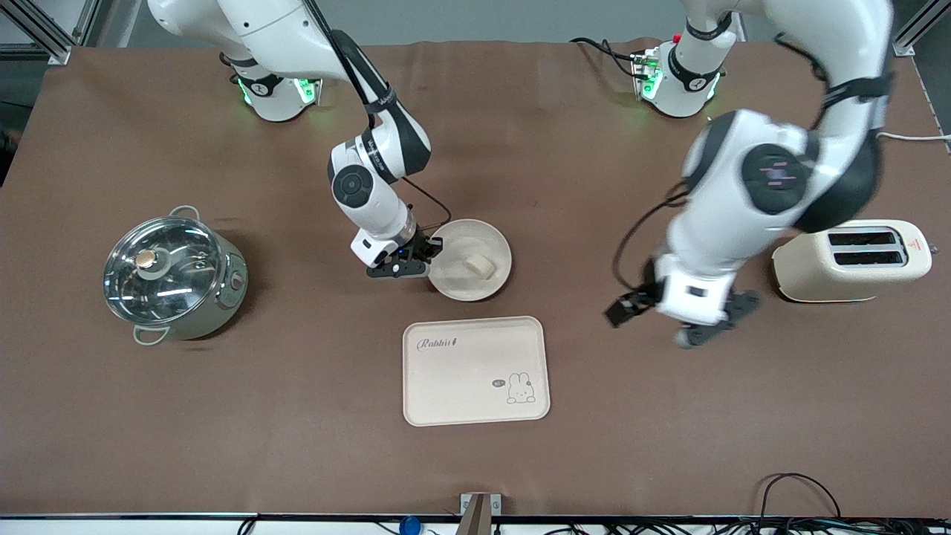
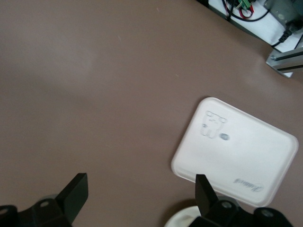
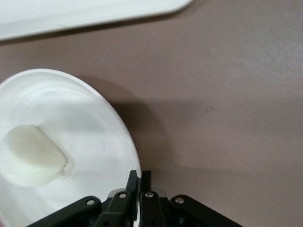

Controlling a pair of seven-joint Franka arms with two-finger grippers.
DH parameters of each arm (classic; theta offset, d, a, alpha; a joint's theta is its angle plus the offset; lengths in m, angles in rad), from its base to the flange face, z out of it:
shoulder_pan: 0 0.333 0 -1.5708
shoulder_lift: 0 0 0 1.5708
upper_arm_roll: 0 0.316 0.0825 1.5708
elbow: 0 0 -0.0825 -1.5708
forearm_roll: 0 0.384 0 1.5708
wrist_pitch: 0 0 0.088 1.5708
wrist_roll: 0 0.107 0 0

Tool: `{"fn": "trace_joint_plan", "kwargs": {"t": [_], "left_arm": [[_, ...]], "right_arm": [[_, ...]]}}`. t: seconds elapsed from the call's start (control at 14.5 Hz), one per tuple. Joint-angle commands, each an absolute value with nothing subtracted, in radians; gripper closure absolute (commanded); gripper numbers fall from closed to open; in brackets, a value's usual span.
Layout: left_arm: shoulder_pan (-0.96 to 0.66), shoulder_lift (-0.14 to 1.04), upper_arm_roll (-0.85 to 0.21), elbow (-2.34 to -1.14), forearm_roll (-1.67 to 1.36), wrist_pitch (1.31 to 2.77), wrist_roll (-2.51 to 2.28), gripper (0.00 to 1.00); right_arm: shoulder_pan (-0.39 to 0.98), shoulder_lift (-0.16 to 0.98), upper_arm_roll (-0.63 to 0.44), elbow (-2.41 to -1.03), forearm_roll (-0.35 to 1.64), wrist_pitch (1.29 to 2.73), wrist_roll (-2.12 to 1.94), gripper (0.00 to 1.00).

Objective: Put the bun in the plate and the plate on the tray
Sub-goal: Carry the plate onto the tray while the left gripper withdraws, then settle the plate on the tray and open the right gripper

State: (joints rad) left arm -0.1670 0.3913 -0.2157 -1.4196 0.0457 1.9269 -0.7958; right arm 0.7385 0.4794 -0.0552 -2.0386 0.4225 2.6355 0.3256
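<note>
Brown cloth covers the counter (image 1: 297, 416); cables run along the edge nearest the front camera.

Bun (image 1: 479, 264): lying inside the plate (image 1: 494, 236). First step judged complete.

Plate: resting on the counter, just beside the tray (image 1: 475, 370) and farther from the front camera than it. The two are apart; the tray carries nothing.

Right gripper (image 1: 435, 250): down at the plate's rim on the side toward the right arm's end of the counter. In the right wrist view the fingers (image 3: 144, 189) are pressed together with the rim pinched between them, one inside the lip, one outside.

Left gripper (image 1: 680, 321): hanging over bare counter between the tray and a toaster (image 1: 851, 259), fingers spread wide, holding nothing. This arm is moving.

Also present: a lidded pot (image 1: 174, 275) toward the right arm's end, well apart from the work.

Step in hand, by judgement: moving the plate onto the tray, grasp taken, lift not yet made.

Next move calls for a level lift so the loose bun does not roll off, a short carry toward the front camera, and a set-down wholly within the tray's border. A one-sided rim pinch may let the plate tip.
</note>
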Motion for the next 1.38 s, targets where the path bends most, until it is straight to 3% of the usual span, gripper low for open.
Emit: {"fn": "trace_joint_plan", "kwargs": {"t": [0.0,0.21,0.41,0.55,0.9,1.03,1.31], "left_arm": [[-0.085,0.303,-0.222,-1.431,0.115,1.838,-0.545,0.00],[-0.017,0.226,-0.224,-1.431,0.202,1.769,-0.375,0.00],[0.053,0.164,-0.229,-1.430,0.187,1.698,-0.238,0.00],[0.074,0.124,-0.229,-1.430,0.183,1.649,-0.161,0.00],[0.130,0.029,-0.226,-1.431,0.101,1.545,-0.063,0.00],[0.118,-0.014,-0.207,-1.463,0.075,1.530,-0.054,0.00],[-0.046,-0.104,-0.016,-1.560,0.019,1.494,-0.026,0.00]], "right_arm": [[0.753,0.361,-0.052,-2.091,0.472,2.623,0.337,1.00],[0.750,0.382,-0.055,-2.011,0.587,2.638,0.334,1.00],[0.739,0.565,-0.057,-1.837,0.614,2.660,0.356,1.00],[0.704,0.713,-0.060,-1.647,0.601,2.639,0.448,1.00],[0.525,0.974,-0.064,-1.211,0.536,2.355,0.459,1.00],[0.503,1.011,-0.064,-1.142,0.488,2.327,0.457,1.00],[0.505,1.012,-0.066,-1.138,0.486,2.324,0.460,1.00]]}}
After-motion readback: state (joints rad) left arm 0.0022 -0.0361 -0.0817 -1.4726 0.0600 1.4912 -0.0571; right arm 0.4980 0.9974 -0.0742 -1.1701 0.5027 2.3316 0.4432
